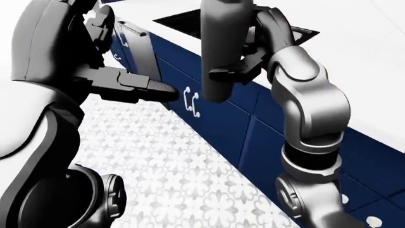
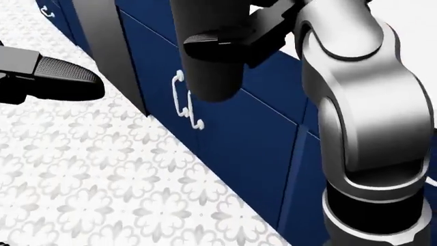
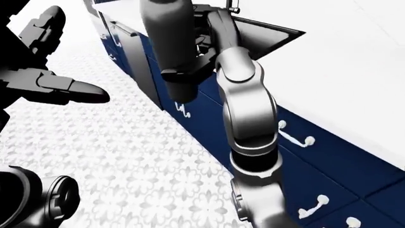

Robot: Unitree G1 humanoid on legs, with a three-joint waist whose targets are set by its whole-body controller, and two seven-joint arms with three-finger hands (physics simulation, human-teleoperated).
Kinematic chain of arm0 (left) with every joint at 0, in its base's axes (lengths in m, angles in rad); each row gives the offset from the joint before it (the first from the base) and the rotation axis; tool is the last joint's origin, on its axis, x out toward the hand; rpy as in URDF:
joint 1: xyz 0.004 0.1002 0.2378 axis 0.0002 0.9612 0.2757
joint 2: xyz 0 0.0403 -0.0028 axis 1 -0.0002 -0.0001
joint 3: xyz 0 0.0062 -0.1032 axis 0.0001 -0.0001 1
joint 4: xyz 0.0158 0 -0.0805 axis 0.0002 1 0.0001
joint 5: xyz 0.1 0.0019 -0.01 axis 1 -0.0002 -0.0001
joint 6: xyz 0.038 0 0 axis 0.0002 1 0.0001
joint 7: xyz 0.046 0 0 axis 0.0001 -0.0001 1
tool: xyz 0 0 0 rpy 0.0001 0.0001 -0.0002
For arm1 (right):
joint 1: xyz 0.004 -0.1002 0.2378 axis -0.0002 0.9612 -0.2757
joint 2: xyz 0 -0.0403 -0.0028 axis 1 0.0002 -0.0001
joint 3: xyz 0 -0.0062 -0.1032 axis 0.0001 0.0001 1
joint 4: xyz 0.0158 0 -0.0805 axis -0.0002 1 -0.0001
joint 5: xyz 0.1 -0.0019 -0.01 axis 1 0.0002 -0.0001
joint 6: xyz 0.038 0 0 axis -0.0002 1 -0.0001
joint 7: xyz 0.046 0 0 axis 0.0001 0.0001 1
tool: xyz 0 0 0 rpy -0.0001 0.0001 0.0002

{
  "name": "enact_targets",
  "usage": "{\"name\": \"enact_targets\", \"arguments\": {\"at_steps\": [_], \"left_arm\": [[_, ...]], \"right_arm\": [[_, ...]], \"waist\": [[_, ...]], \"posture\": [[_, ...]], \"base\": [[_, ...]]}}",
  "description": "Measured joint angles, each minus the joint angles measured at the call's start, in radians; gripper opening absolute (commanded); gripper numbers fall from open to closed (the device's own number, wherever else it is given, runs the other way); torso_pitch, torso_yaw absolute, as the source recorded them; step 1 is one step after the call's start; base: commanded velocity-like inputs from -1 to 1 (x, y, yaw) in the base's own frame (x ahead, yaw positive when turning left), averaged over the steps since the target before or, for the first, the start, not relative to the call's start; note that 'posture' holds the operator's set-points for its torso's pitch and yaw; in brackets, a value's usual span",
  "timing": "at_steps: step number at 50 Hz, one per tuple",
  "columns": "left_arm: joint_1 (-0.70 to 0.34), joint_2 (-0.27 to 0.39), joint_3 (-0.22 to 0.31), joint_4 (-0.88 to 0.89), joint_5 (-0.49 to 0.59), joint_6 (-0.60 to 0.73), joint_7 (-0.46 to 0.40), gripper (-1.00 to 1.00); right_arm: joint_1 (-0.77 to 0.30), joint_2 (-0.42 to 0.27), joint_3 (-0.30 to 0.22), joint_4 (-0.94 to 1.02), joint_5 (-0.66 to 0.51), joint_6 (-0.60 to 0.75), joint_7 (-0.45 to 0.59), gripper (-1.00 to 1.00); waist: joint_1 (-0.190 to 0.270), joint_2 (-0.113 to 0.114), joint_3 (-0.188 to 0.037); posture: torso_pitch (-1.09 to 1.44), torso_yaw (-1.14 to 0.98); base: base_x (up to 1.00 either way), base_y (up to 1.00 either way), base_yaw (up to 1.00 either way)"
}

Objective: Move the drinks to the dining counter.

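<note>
The right arm (image 1: 310, 123) is seen rising from five o'clock in the left-eye view, its silver segments stacked toward twelve o'clock and bent at the wrist toward eleven o'clock. The right hand (image 1: 243, 61) is held at the top of that arm, its dark fingers (image 2: 219, 43) closed round a tall grey cylinder that is carried upright. The left arm (image 1: 44, 57) is seen entering from nine o'clock, and the left hand (image 3: 60, 88) is held out with one finger (image 1: 155, 88) extended toward three o'clock, gripping nothing. A dark joint is visible at seven o'clock.
</note>
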Motion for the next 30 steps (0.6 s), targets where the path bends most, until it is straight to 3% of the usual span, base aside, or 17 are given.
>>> {"name": "enact_targets", "arguments": {"at_steps": [2,5,8,12,19,23,25,28,30], "left_arm": [[-0.001,-0.002,-0.002,-0.014,0.003,-0.001,-0.002,1.0],[0.011,-0.006,-0.003,-0.019,0.006,0.0,-0.005,1.0],[0.002,-0.008,-0.008,-0.009,0.008,0.0,-0.007,1.0],[0.016,-0.018,-0.026,-0.021,-0.001,0.0,-0.018,1.0],[0.009,-0.013,-0.013,-0.031,0.013,0.0,-0.019,1.0],[0.005,-0.008,-0.018,-0.023,0.009,0.0,-0.03,1.0],[0.003,-0.005,-0.013,-0.024,0.012,0.0,-0.031,1.0],[0.037,-0.007,-0.003,-0.028,0.026,0.0,-0.023,1.0],[0.036,-0.01,-0.005,-0.025,0.033,0.0,-0.02,1.0]], "right_arm": [[0.006,0.0,0.002,-0.015,0.005,-0.006,0.003,-1.0],[0.003,-0.002,-0.004,-0.039,-0.002,-0.027,0.001,-1.0],[-0.005,-0.006,-0.014,-0.044,-0.009,-0.042,-0.002,-1.0],[0.032,-0.011,-0.033,-0.035,-0.024,-0.034,-0.009,-1.0],[0.027,-0.005,-0.025,-0.046,-0.022,-0.037,-0.009,-1.0],[0.033,-0.006,-0.025,-0.051,-0.023,-0.045,-0.007,-1.0],[0.031,-0.006,-0.026,-0.048,-0.026,-0.045,-0.007,-1.0],[0.051,0.01,-0.005,-0.046,-0.021,-0.045,-0.002,-1.0],[0.059,0.013,0.01,-0.032,-0.008,-0.038,0.009,-1.0]], "waist": [[-0.004,-0.024,-0.008],[-0.018,-0.066,0.007],[-0.037,-0.128,0.004],[-0.032,-0.135,0.013],[-0.02,-0.079,-0.005],[-0.036,-0.036,-0.008],[-0.033,-0.004,-0.017],[-0.012,-0.008,0.0],[-0.002,-0.027,-0.003]], "posture": [[0.0,0.0],[0.0,0.0],[0.0,0.0],[0.0,0.0],[0.0,0.0],[0.0,0.0],[0.0,0.0],[0.0,0.0],[0.0,0.0]], "base": [[0.0,0.0,1.0],[0.0,0.0,1.0],[0.02,0.0,1.0],[0.26,0.0,1.0],[0.28,0.0,1.0],[0.28,0.0,1.0],[0.28,0.0,1.0],[0.31,0.0,1.0],[0.61,0.0,0.77]]}}
